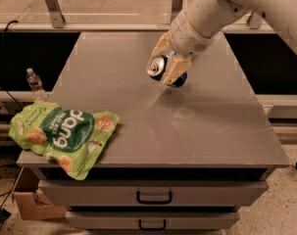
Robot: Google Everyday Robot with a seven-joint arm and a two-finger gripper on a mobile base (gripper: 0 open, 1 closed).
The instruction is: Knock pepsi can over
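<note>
The pepsi can (161, 70) is dark blue with a silver top. It is tilted far over on the grey tabletop (138, 106), its silver top facing left and toward the camera. My gripper (167, 67) reaches down from the upper right on a white arm, and its cream fingers (173, 68) are shut around the can's body. The can's lower end is partly hidden behind the fingers.
A green snack bag (64, 133) lies at the table's front left corner, hanging over the edge. A small water bottle (35, 83) stands off the table to the left. Drawers (153, 196) sit below the tabletop. A cardboard box (28, 199) is on the floor at left.
</note>
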